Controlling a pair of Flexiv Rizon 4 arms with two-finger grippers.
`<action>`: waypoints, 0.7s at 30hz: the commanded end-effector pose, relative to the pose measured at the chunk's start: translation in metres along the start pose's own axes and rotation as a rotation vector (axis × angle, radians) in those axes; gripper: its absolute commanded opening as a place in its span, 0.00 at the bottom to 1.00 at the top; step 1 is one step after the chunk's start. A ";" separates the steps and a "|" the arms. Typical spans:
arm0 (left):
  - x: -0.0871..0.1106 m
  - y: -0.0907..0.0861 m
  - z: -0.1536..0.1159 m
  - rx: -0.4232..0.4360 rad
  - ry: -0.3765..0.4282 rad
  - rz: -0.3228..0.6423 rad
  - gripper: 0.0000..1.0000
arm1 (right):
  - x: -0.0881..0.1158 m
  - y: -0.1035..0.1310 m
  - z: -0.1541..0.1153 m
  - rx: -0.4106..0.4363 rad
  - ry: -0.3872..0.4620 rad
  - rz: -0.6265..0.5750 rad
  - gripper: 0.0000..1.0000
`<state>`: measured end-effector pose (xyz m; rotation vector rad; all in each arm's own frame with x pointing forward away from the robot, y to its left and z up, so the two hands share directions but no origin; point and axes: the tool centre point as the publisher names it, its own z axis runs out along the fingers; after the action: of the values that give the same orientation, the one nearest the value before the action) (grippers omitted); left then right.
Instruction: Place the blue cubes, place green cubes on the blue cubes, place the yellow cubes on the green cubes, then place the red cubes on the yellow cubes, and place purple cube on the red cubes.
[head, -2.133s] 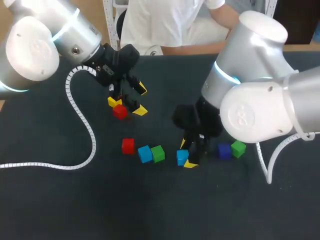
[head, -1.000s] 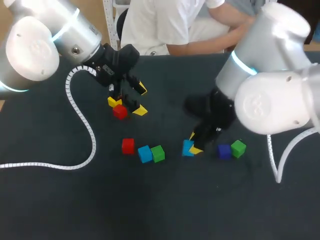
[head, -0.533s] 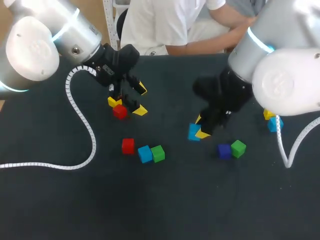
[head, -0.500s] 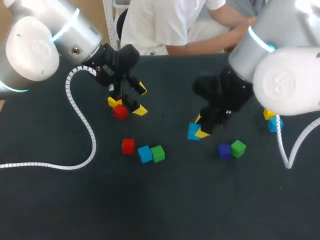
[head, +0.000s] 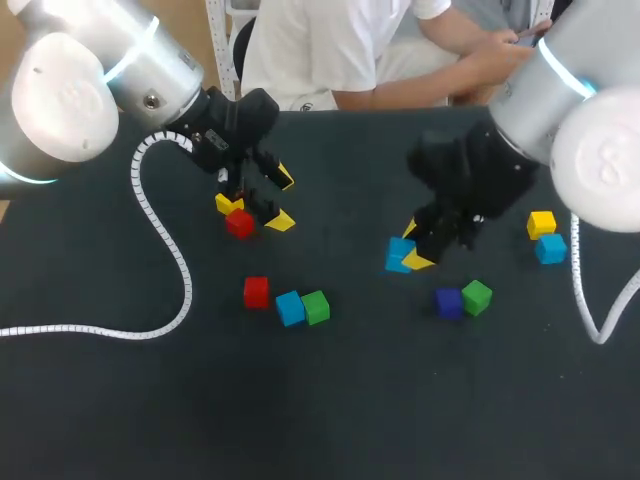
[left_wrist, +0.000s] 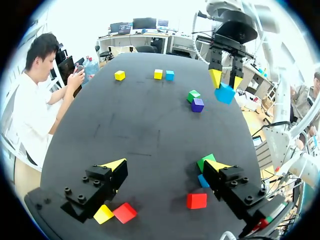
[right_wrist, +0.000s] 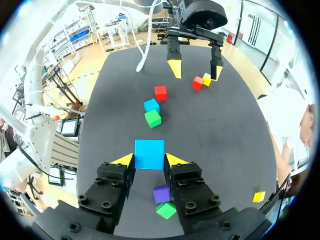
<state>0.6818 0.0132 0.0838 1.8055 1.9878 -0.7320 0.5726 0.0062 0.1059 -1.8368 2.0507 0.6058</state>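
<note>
Right gripper (right_wrist: 149, 161): clamped on blue cube (head: 397, 254), held above table (head: 120, 400).
Left gripper (head: 282, 200): wide apart, empty, near red cube (head: 239, 224).
Progress: nothing stacked; blue placement apparently under way, every layer remains.

On our dark table (head: 120, 420), a red cube (head: 256, 292), blue cube (head: 290, 308) and green cube (head: 316, 306) are sitting in a row. A purple cube (head: 448, 302) is lying well apart, just beside a second green cube (head: 477, 297).
</note>
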 end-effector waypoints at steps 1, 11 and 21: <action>0.000 0.002 0.000 0.004 0.000 0.001 1.00 | 0.000 0.001 0.000 0.002 -0.002 0.000 0.00; 0.024 0.047 -0.008 0.017 0.025 0.015 1.00 | 0.000 0.001 0.000 0.002 -0.002 0.000 0.00; 0.019 0.065 -0.002 0.046 0.044 0.021 1.00 | 0.000 0.001 0.000 0.002 -0.002 0.000 0.00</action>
<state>0.7319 0.0374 0.0692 1.8458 1.9827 -0.6913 0.5719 0.0065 0.1055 -1.8348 2.0514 0.6031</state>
